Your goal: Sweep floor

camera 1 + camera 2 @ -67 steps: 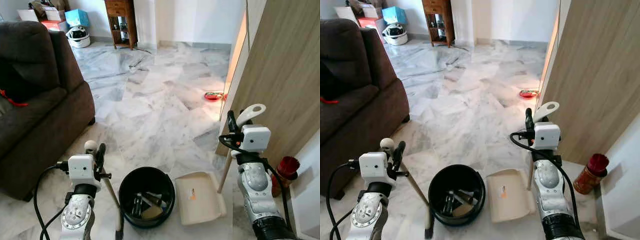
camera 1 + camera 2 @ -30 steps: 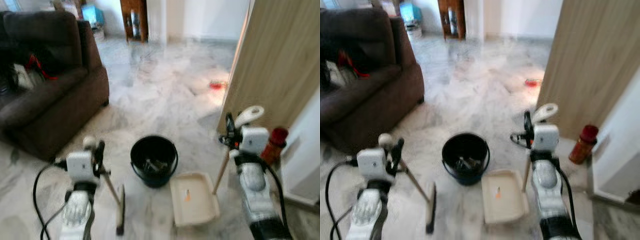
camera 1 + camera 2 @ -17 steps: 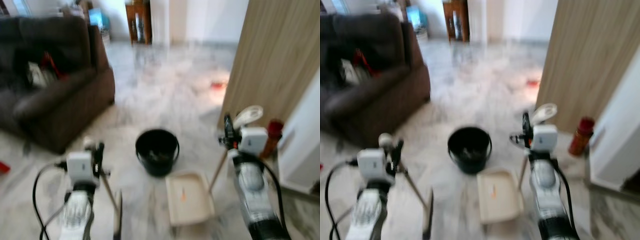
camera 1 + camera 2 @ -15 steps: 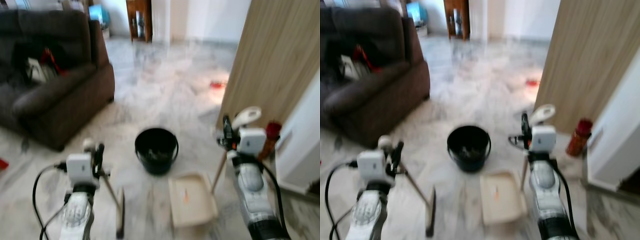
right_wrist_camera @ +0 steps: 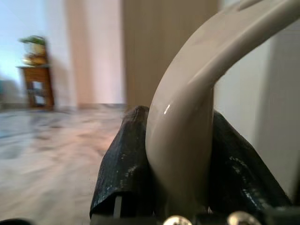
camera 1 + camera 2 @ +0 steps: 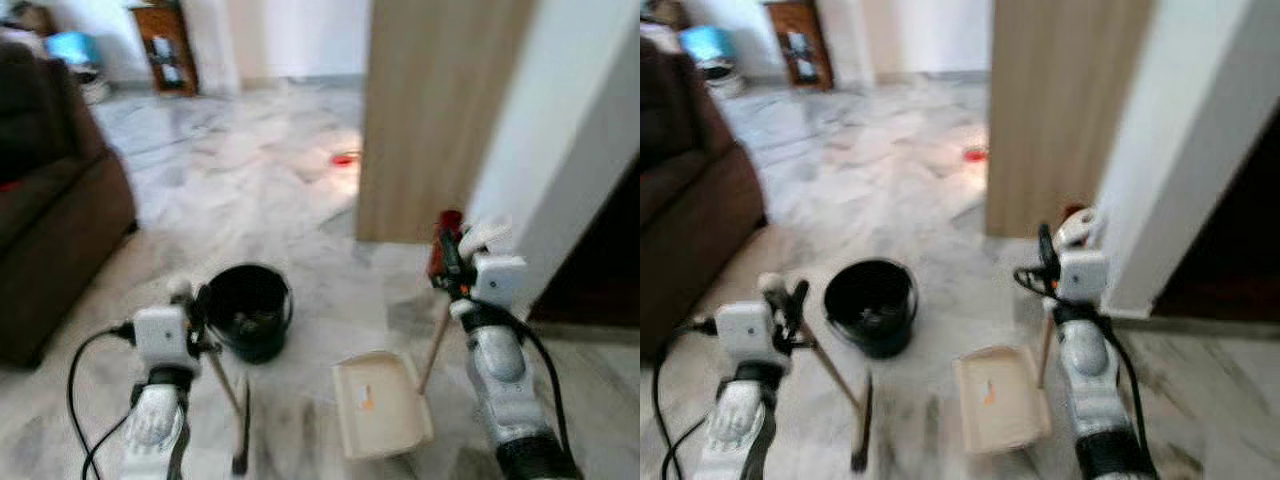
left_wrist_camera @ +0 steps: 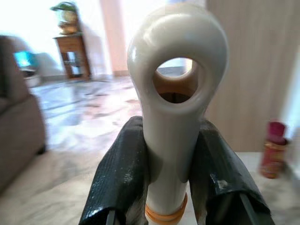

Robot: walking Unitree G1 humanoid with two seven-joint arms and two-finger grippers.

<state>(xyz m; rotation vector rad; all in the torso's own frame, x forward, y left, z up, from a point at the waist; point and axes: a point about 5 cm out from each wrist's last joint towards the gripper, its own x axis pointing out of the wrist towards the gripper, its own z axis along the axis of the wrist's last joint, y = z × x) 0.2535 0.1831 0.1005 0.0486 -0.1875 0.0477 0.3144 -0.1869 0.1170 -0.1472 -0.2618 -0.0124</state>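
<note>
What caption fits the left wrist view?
Left gripper clamped on the cream broom handle, its hanging loop in front of a blurred marble floor.

one broom (image 6: 241, 430), one dustpan (image 6: 380, 404), one bucket (image 6: 247, 309) (black)

Cream dustpan (image 6: 381, 404), black bucket (image 6: 246, 311), grey-veined white marble floor (image 6: 250, 170).
</note>
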